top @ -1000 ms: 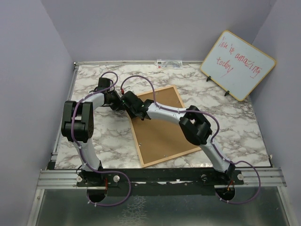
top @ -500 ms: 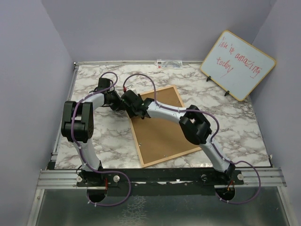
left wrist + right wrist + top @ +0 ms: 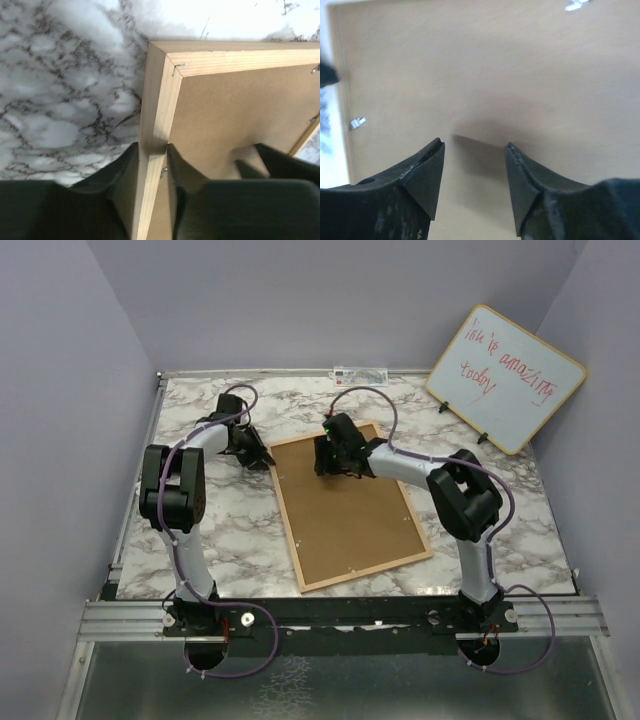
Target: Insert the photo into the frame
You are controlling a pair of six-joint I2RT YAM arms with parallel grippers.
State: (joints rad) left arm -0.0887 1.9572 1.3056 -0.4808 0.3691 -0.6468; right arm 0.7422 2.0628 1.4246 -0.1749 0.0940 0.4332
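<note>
My left tool (image 3: 151,150) straddles the frame (image 3: 365,573) rail; my right tool (image 3: 474,150) hangs spread over its backing board (image 3: 350,515). Open counter (image 3: 230,530) lies left of the frame; a whiteboard (image 3: 505,375) stands far right.

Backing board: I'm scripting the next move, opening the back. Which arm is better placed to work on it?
Right, probably: the right gripper hovers over the board, jaws open and empty; the left gripper is opening around the frame rail.

Light: bright, even, overhead | Shadows: a soft one lay on backing board (image 3: 530,70) ahead of right fingers (image 3: 425,175) | Glare: worktop (image 3: 240,17) washed white in left wrist view | Focus: near fingers were blurred, left wrist only
</note>
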